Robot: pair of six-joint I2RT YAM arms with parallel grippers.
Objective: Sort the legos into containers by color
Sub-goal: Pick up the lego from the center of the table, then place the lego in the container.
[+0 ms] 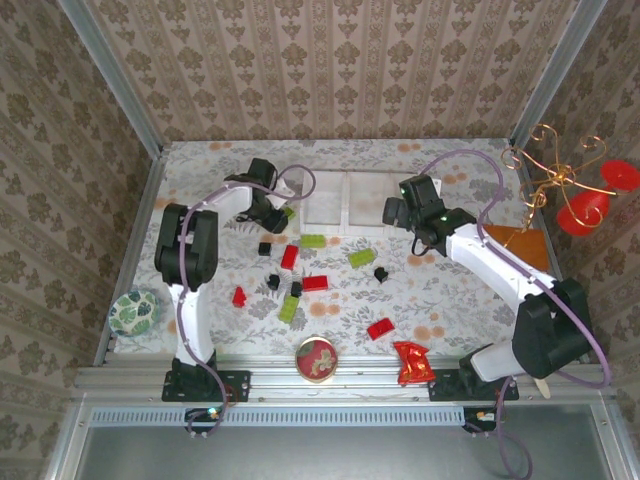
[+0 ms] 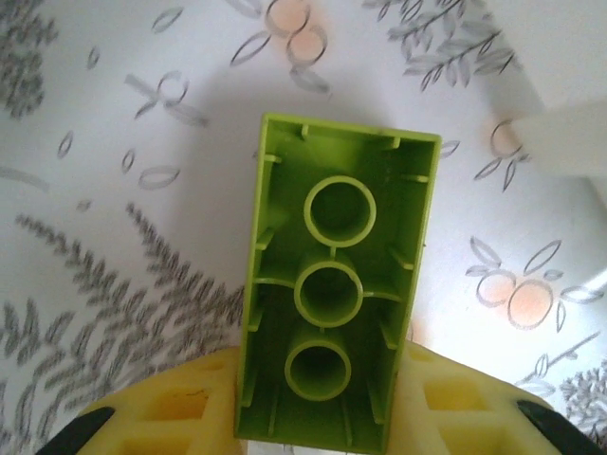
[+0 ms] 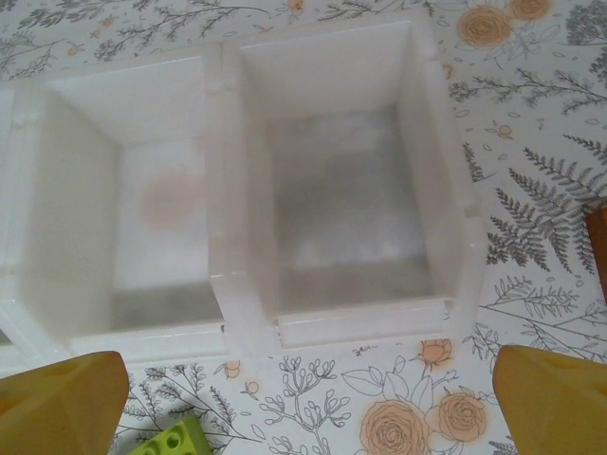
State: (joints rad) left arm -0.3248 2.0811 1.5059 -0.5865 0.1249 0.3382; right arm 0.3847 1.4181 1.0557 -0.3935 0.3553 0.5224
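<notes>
**Top external view.** My left gripper (image 1: 282, 212) is clenching a lime-green lego (image 1: 289, 212) just beside the left end of the white tray (image 1: 345, 200), which is lying at the far middle of the desk (image 1: 450, 300). My right gripper (image 1: 393, 212) is hovering at the tray's right end, released. The left and middle compartments are showing bare floors. The right compartment is sitting mostly behind my right gripper. The loose legos (image 1: 315, 283), green, red and black, are lying scattered on the desk in front of the tray, between my two arms. A round tin (image 1: 316, 358) and a red wrapper (image 1: 411, 362) are resting near the front edge, and an orange board (image 1: 520, 245) is lying to the right.

**Left wrist view.** The lime-green lego (image 2: 337, 313) is sitting lengthwise between my yellow fingers (image 2: 171, 412). Its hollow underside, with three round tubes, is facing the camera. It is hanging over the flowered desk (image 2: 142, 190).

**Right wrist view.** My right gripper (image 3: 303, 408) is spreading wide, its yellow fingertips (image 3: 62, 398) showing at the lower corners. Two compartments of the tray (image 3: 223, 190) are lying side by side, with the desk's print showing faintly through their bare floors. One green lego (image 3: 175, 441) is lying on the desk just in front of the tray, near one fingertip.
</notes>
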